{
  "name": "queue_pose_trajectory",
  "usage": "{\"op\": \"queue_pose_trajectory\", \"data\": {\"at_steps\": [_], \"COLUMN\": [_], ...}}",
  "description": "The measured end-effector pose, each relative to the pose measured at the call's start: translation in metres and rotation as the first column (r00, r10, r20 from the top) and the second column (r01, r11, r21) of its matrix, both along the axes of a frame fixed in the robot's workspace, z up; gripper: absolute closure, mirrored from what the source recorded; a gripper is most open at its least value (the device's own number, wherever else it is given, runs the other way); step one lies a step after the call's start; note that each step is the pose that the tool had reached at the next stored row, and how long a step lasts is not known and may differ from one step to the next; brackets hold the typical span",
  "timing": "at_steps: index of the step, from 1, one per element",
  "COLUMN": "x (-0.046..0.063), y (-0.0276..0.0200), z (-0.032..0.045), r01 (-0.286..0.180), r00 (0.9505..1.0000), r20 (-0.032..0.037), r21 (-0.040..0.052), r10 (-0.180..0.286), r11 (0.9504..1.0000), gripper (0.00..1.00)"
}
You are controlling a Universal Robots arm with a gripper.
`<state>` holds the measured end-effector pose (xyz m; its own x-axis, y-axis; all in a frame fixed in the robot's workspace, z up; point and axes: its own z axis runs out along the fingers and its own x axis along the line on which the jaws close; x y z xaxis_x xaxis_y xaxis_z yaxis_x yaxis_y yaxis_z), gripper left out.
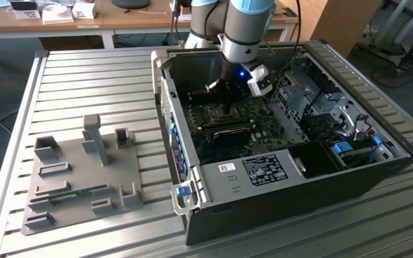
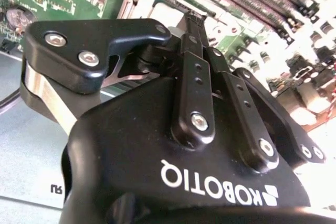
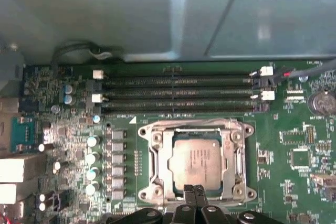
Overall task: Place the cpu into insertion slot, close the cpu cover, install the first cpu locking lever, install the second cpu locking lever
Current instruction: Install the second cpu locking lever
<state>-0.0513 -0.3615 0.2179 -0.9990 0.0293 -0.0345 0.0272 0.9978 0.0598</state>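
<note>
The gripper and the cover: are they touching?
Cannot tell. In the first wrist view the gripper tips meet the cover's edge, but no contact or gap shows plainly.

Inside the open black computer case point(image 1: 285, 177), the gripper point(image 3: 195, 191) hangs low over the silver windowed cpu cover point(image 3: 163, 156), its fingers point(image 3: 195, 195) pressed together. Black memory slots point(image 3: 178, 93) run just beside the socket, and the grey metal case wall point(image 3: 105, 14) rises beyond them. The grey metal drive cage point(image 1: 314, 102) crowds the exterior view's right.
</note>
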Motion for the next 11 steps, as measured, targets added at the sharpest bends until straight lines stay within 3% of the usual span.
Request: {"op": "queue_pose_trajectory", "data": {"at_steps": [6, 11], "x": [0.0001, 0.0020], "y": [0.0065, 0.0077], "z": [0.0000, 0.0000], "r01": [0.000, -0.013], "r00": [1.0000, 0.9999], "r20": [0.0000, 0.0000], "r21": [0.0000, 0.0001], "r10": [0.000, 0.013], "r11": [1.0000, 0.9999], "gripper": [0.89, 0.89]}}
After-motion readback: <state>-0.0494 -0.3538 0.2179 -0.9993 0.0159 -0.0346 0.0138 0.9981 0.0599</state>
